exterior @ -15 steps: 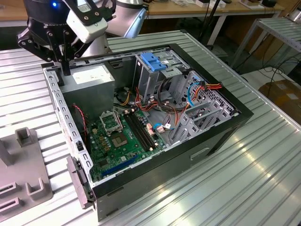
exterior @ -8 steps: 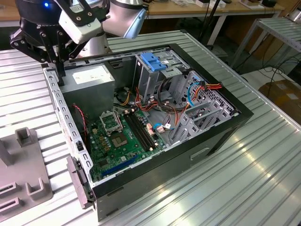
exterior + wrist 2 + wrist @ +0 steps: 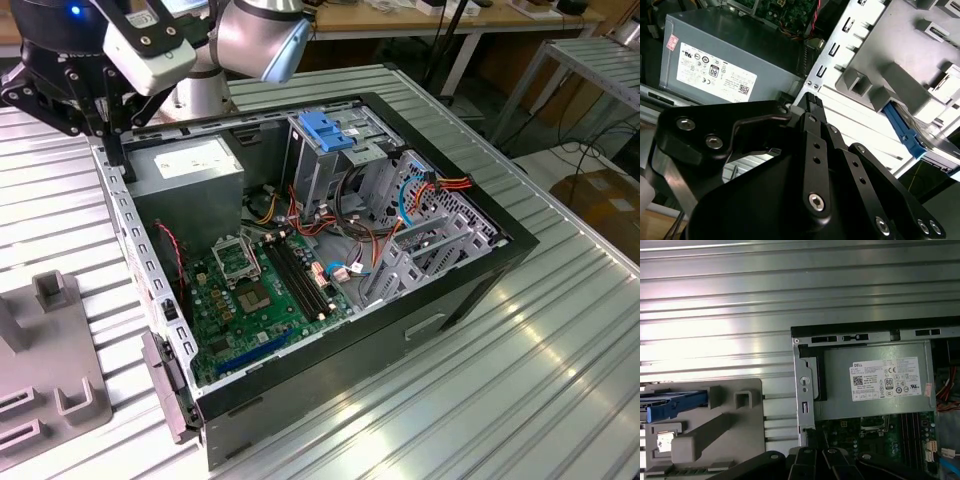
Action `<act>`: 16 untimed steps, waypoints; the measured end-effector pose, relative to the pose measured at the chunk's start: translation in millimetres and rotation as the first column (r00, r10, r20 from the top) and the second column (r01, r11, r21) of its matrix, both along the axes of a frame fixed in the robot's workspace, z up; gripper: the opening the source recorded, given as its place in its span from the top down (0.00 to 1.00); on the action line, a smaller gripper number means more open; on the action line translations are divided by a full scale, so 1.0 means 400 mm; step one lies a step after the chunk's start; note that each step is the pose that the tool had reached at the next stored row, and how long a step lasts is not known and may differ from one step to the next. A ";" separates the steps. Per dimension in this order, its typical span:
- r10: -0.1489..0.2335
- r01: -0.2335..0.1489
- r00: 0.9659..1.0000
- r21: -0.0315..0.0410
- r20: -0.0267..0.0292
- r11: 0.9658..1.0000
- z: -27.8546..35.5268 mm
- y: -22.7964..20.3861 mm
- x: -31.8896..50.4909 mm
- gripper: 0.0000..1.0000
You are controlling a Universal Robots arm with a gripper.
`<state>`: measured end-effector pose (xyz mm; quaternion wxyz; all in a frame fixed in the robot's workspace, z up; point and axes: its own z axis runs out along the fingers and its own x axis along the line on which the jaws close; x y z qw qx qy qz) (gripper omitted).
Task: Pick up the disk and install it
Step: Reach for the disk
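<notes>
Jaws look pressed together with nothing between them. I see the gripper (image 3: 812, 100) hanging over the open computer case (image 3: 450, 312), above the corner that holds the grey power supply (image 3: 875, 385). The disk (image 3: 674, 406), blue rail showing in both wrist views, lies in a grey holder (image 3: 735, 425) on the ribbed metal tabletop (image 3: 500, 400), just beside the case wall on the power supply side and apart from the gripper. In the exterior view that holder sits at the tabletop's near corner on the exterior view's left. A drive cage (image 3: 325, 135) with a blue top stands inside the case.
</notes>
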<state>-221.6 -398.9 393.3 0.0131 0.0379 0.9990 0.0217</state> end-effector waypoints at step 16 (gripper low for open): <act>0.000 0.000 1.000 0.000 0.000 1.000 0.000 0.000 -0.062 0.90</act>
